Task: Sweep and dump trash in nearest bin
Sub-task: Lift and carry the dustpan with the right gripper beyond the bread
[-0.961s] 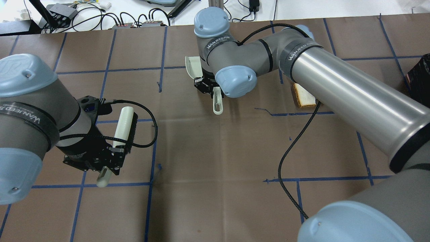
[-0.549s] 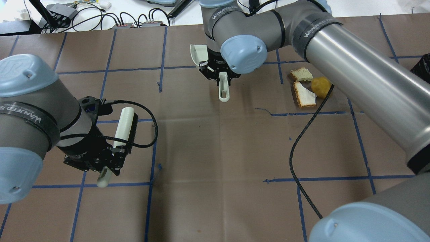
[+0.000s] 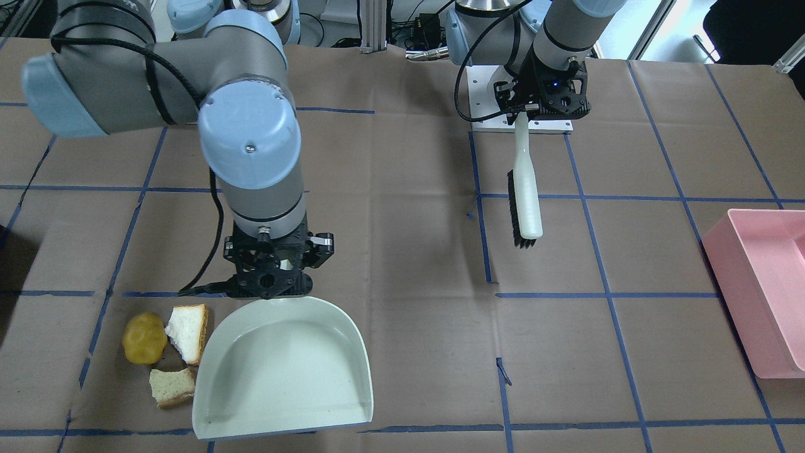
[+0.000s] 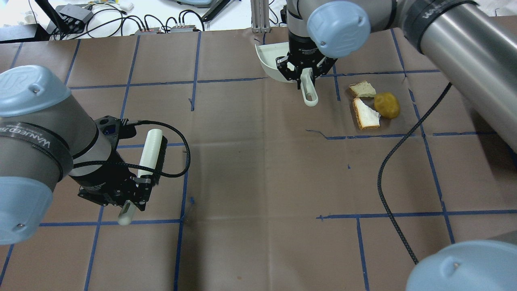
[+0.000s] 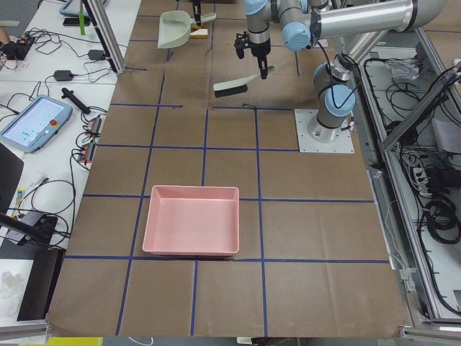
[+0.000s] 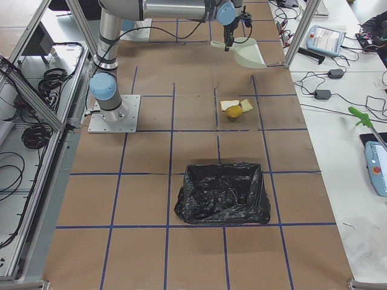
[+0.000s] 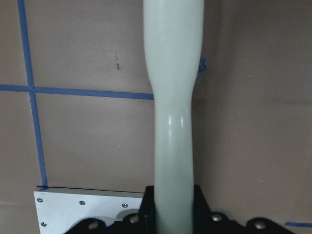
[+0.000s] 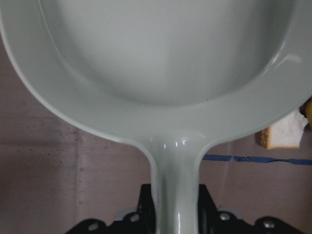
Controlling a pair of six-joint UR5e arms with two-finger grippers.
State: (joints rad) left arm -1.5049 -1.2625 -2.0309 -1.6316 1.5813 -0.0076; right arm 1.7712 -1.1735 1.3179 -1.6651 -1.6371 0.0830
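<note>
Evidently the positioning step is in hand. The dustpan (image 3: 283, 371) is held by its handle in the right hand (image 4: 303, 72), whose fingers are clamped on that handle. The pan is empty and is carried close to the trash, seemingly lifted off the worktop (image 4: 258, 182).

The trash is found on the robot's right half of the worktop as 1 tight cluster: a yellow lump (image 3: 144, 338), a larger bread slice (image 3: 187, 330) and a smaller bread piece (image 3: 171, 385). Nothing is yet swept.

The brush (image 3: 527, 201) is clamped by its handle in the left hand (image 4: 135, 190) and is held well apart from the trash, over the robot's left half.

Next, it is judged, the pan's open lip must be set flat on the worktop against the cluster. The brush must then be brought across to the other side of the 3 pieces, so that they can be pushed in; the round lump may be expected to roll.

Of the 2 bins, the black bag bin (image 6: 222, 193) is judged the nearer, while the pink tray (image 5: 191, 223) lies at the opposite end.
</note>
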